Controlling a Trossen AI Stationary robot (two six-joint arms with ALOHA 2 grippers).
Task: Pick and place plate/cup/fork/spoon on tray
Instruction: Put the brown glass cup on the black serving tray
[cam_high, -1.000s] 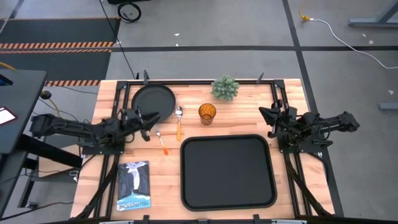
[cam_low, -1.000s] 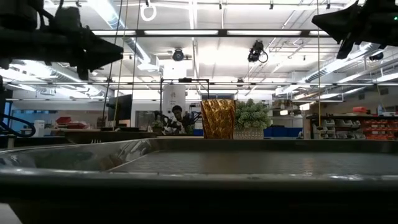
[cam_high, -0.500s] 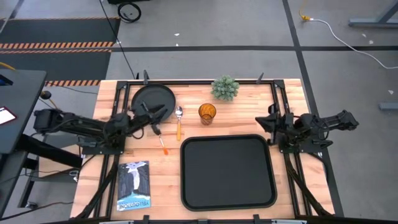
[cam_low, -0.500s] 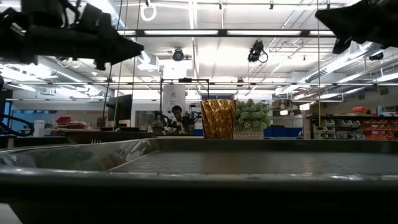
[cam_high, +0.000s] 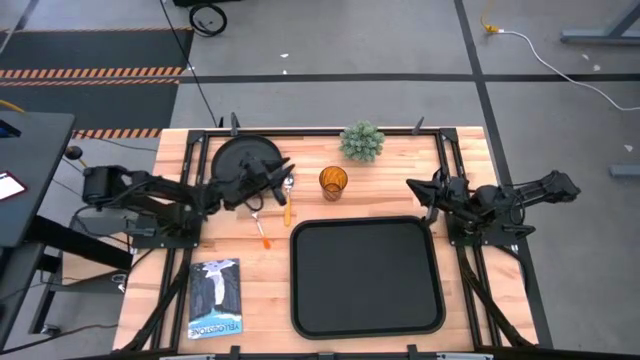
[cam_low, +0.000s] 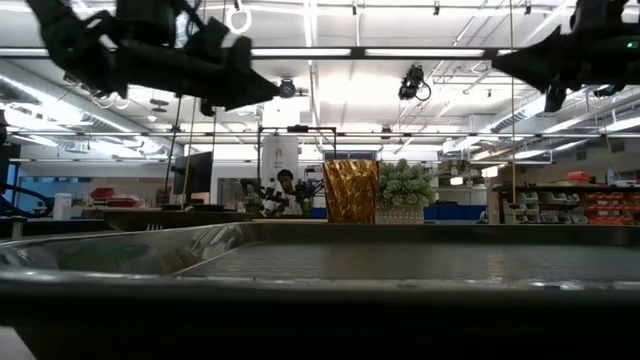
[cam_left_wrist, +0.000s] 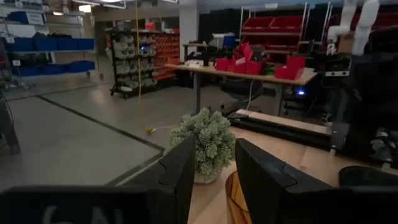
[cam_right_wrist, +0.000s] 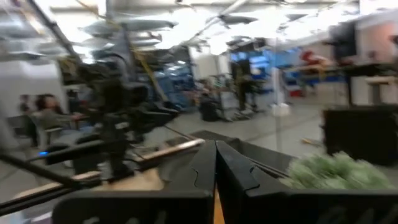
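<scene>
The round black plate (cam_high: 243, 157) lies flat at the table's far left. Just right of it lie the spoon (cam_high: 288, 197), then the amber cup (cam_high: 333, 183), which stands upright. The fork (cam_high: 260, 228) lies nearer the front. The black tray (cam_high: 366, 276) sits at the near middle. My left gripper (cam_high: 283, 176) hovers level above the plate's right rim and the spoon's bowl. It is open (cam_left_wrist: 214, 180), points toward the cup (cam_left_wrist: 231, 194), and has nothing between its fingers. My right gripper (cam_high: 412, 188) is shut (cam_right_wrist: 216, 167) and hangs above the table right of the tray's far corner.
A small potted plant (cam_high: 362, 141) stands at the far edge behind the cup. A book (cam_high: 215, 297) lies at the near left. Black frame rails run along the table's left, right and far edges. Bare wood shows between cup and right arm.
My left gripper has swung out from the table's left side toward the right, passing over the plate to its right rim and the spoon, and has risen a little. Its fingers have stayed open. My right gripper has tipped its nose down slightly.
</scene>
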